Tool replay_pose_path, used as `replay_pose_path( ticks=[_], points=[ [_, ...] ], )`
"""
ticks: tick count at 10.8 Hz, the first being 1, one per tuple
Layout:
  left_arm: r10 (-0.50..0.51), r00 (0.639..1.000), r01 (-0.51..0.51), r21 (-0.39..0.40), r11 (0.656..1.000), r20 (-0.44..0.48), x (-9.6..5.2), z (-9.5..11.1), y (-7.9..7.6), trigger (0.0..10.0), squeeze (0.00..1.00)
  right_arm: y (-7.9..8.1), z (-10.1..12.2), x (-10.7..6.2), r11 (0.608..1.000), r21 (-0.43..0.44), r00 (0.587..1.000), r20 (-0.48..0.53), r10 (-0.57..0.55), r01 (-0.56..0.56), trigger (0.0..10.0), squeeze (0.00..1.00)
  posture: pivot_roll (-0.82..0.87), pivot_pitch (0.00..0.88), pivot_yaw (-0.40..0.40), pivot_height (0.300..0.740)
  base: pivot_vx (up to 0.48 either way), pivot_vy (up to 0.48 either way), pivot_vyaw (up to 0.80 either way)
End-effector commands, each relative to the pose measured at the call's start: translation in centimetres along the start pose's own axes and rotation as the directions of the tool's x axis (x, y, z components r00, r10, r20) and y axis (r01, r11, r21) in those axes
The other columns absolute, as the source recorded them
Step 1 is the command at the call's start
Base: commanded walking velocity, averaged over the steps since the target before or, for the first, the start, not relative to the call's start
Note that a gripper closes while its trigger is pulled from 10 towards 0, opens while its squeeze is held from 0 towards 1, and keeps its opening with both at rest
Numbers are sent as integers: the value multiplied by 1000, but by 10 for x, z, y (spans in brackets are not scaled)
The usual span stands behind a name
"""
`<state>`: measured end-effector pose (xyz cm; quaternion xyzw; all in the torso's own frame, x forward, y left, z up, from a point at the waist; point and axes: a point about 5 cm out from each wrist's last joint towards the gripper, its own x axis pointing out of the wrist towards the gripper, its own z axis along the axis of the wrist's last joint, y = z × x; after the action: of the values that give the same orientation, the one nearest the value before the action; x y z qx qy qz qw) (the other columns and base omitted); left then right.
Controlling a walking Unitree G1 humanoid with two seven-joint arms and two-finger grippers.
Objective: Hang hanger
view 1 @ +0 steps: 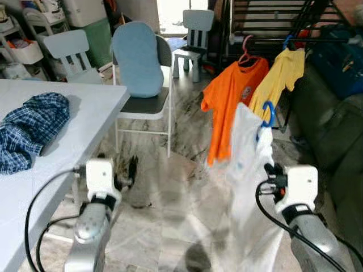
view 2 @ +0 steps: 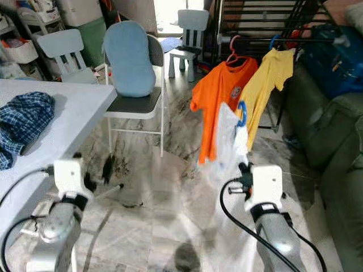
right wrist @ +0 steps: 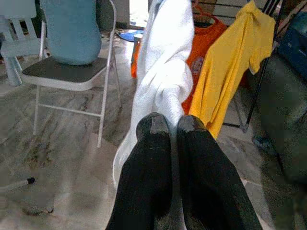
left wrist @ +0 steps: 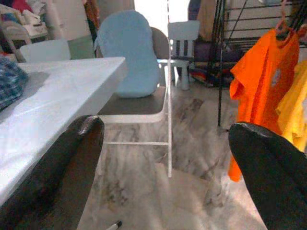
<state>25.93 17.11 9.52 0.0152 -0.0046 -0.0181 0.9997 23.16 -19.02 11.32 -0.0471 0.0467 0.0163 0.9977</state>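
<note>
1. Hanger [view 1: 267, 114], blue, carries a white shirt [view 1: 248, 170], held up short of the rack [view 1: 317, 39].
2. Right gripper [right wrist: 171, 125] pinches the shirt, fingers closed.
3. Left gripper [left wrist: 168, 158] gapes beside the table [view 1: 85, 113].

The white garment [view 1: 249, 164] covers all of its blue hanger [view 1: 267, 115] but the hook, its hem runs off the frame's bottom edge, and the drying rack [view 1: 306, 34] is cut off at the top
</note>
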Motion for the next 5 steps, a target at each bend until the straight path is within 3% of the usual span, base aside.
replay_pose_path(
  ticks=[1, 5],
  points=[
    [-8, 1000, 8, -6, 1000, -1, 1, 3, 0, 10000, 0, 0, 8, -2, 1000, -4, 1000, 26, -2, 2, 10000, 0, -188, 22, 62, 740, 0, 0, -800],
    [-50, 999, 50, -12, 999, -1, 2, 6, -16, 10000, 0, 5, 11, 6, 999, -13, 999, 15, 43, -43, 10000, 0, -184, 7, 36, 740, 0, 0, -800]
  ],
)
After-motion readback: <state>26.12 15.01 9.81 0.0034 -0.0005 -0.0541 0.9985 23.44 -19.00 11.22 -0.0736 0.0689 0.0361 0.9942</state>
